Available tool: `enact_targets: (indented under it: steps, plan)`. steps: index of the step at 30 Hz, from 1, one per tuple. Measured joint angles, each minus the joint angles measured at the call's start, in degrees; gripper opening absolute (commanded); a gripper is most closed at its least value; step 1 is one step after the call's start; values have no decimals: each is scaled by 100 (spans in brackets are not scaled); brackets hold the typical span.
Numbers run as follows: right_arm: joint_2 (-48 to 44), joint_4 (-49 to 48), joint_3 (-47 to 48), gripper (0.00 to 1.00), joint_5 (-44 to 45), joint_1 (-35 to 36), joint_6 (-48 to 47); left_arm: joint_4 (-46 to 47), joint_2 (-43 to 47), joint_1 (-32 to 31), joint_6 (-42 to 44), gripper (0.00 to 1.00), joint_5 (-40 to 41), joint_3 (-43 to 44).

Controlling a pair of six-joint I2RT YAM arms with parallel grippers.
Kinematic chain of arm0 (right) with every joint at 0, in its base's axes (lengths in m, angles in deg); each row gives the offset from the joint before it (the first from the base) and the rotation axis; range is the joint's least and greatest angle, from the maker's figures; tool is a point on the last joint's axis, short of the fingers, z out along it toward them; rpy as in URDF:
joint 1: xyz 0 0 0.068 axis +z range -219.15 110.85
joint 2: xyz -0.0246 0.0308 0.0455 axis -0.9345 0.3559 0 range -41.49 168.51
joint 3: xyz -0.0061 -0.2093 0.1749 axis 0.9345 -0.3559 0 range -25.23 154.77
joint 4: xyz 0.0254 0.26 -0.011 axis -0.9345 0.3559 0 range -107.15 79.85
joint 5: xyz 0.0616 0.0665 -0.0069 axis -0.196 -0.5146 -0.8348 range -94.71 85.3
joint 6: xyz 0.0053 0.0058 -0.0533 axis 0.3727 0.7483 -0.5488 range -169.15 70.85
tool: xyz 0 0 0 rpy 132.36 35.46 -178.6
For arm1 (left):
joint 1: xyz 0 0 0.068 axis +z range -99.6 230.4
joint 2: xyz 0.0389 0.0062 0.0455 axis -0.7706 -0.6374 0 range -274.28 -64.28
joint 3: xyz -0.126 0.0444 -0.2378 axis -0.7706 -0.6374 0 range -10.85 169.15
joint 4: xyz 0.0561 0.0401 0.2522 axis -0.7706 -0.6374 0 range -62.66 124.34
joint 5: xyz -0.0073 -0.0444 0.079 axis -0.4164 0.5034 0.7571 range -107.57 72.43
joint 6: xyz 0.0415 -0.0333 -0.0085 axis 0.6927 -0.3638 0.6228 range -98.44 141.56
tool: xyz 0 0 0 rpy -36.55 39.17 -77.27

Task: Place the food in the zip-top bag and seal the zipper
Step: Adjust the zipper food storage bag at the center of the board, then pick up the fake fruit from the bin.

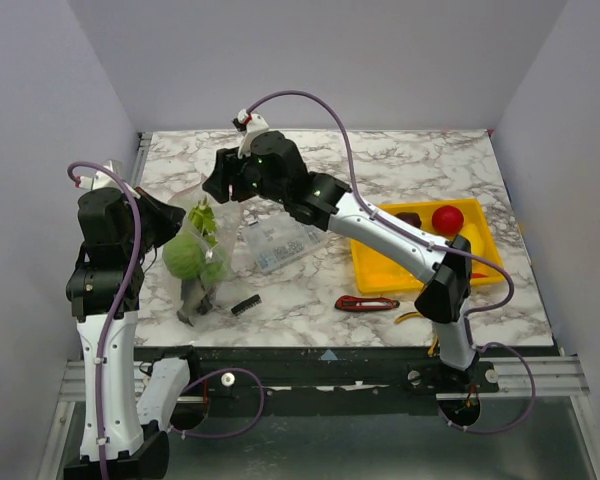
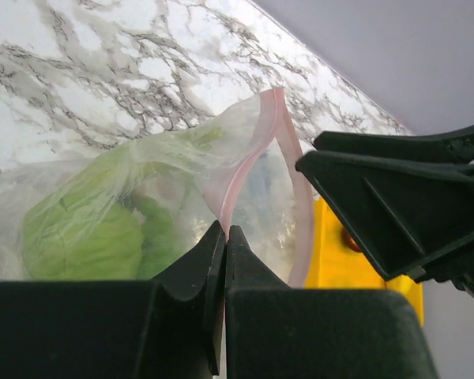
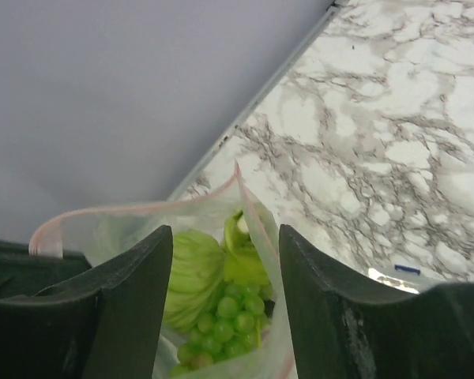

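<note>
Left hand [image 2: 225, 237] clamped on zipper [image 2: 276, 103]. Right hand [image 3: 225, 253] fingers apart over zip-top bag [image 3: 118, 225] mouth. Cabbage [image 3: 193, 268], grapes [image 3: 233, 312] inside, bag bottom cut off.

1. No legible text, label, brand, number or sign in any of the three views.
2. Blue mark [image 3: 407, 269], lower right of the right wrist view, on a glinting clear item lying on the surface [image 3: 395, 118]: too small and blurred to read.
3. Compartment box [image 1: 277, 240], top view: contents too small to tell whether any carry print.
4. Zip-top bag [image 2: 142, 181] and its zipper [image 2: 278, 126], left wrist view: plain, no lettering made out.
</note>
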Motion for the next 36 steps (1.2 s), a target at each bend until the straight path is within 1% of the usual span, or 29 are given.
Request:
enact_targets:
  steps: [2, 4, 9, 11, 14, 15, 17, 18, 19, 20, 22, 25, 27, 29, 32, 36]
  plan:
    - [-173, 256, -87, 62, 7, -4, -20, -11, -22, 2, -9, 0, -7, -9]
    - [-531, 468, -358, 64, 55, -26, -39, -11, -22, 2, -9, 0, -7, -9]
    - [-2100, 678, -1665, 64, 391, -229, -81, -9, -33, 2, -7, 0, -20, -9]
    - [-2776, 660, -2282, 64, 531, -573, -66, 28, -50, 2, -7, 0, -44, -9]
    - [-3602, 619, -3279, 65, 715, -1421, 46, 70, -98, 2, -4, 0, -92, -9]
    - [-3818, 614, -3637, 68, 787, -1742, 98, 83, -129, 0, -4, 0, -118, -9]
    - [-4116, 640, -4284, 78, 1049, -2337, 195, 116, -197, 0, -4, 0, -173, -9]
    - [-4212, 671, -4592, 86, 1222, -2573, 249, 138, -227, 0, -7, 0, -192, -9]
    - [-4282, 717, -4885, 93, 1381, -2785, 289, 149, -245, 0, -7, 0, -205, -9]
    - [-4319, 761, -5141, 97, 1517, -2990, 352, 170, -273, 0, -11, 0, -236, -9]
    - [-4328, 782, -5598, 98, 1569, -3432, 483, 210, -315, 0, -13, 0, -306, -9]
    - [-4225, 748, -6161, 100, 1292, -4343, 673, 251, -369, 0, -15, 0, -389, -9]
    - [-4054, 662, -6404, 100, 1143, -4817, 763, 256, -391, -2, -15, 0, -435, -9]
    - [-3873, 525, -6590, 100, 944, -4959, 831, 267, -398, -7, -15, 0, -474, -9]
    - [-3617, 299, -6697, 100, 669, -4931, 935, 284, -398, -11, -33, 0, -525, -20]
    - [-3364, -48, -6717, 100, 549, -4898, 1043, 328, -398, -11, -57, 0, -610, -63]
